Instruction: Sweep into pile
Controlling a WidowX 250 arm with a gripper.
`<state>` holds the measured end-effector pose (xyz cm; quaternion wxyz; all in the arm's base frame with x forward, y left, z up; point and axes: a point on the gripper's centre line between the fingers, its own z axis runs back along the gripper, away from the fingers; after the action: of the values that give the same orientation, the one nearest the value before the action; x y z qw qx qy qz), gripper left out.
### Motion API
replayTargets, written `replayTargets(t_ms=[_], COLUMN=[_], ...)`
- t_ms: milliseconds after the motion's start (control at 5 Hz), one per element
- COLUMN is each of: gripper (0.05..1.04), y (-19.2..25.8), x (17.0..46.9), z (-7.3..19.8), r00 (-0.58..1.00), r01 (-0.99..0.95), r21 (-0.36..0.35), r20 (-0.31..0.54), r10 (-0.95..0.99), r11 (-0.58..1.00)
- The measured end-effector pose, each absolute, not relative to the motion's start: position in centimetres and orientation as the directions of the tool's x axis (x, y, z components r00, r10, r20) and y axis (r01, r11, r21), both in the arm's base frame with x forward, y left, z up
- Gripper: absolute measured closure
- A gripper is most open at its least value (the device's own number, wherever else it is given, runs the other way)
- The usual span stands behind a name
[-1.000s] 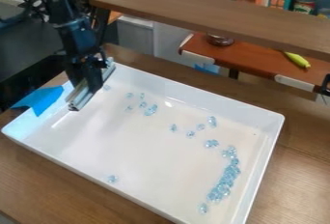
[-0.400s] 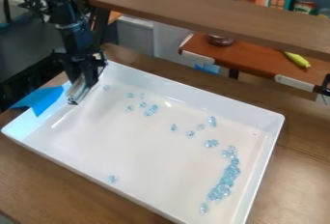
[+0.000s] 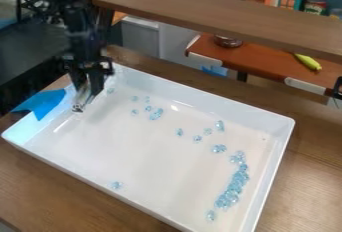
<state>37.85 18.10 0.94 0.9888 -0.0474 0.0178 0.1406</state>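
On the wooden table (image 3: 310, 176) in front of you sits the big white tray (image 3: 140, 151), with your gripper (image 3: 87, 88) over its upper-left corner, fingers clamped on a silver bar (image 3: 81, 102), near the blue tape (image 3: 43, 105) on the rim. Your pale blue beads (image 3: 232, 186) lie in the tray, most bunched in a curved band by its right wall, others scattered toward the far wall, and one small clump (image 3: 116, 185) near the front wall.

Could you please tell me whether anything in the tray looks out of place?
A stray blue bit near the front of the tray looks odd, lying far from the other blue bits; nothing looks spilled outside.
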Motion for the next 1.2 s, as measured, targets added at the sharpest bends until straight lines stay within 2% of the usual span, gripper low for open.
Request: replayTargets(t_ms=[400, 600, 1000, 1200], gripper=[0.701, 0.701, 0.701, 0.701], y=[17.7, 17.4, 15.7, 12.7], x=[37.8, 38.2, 38.6, 38.0], z=[-1.1, -1.3, -1.6, -1.9], r00=[0.947, 0.947, 0.951, 0.951], r01=[-0.311, -0.310, -0.276, -0.244], r21=[-0.021, -0.001, -0.014, -0.043], r20=[-0.087, -0.085, -0.146, -0.208], r10=[0.308, 0.309, 0.271, 0.230], r11=[0.950, 0.951, 0.961, 0.969])
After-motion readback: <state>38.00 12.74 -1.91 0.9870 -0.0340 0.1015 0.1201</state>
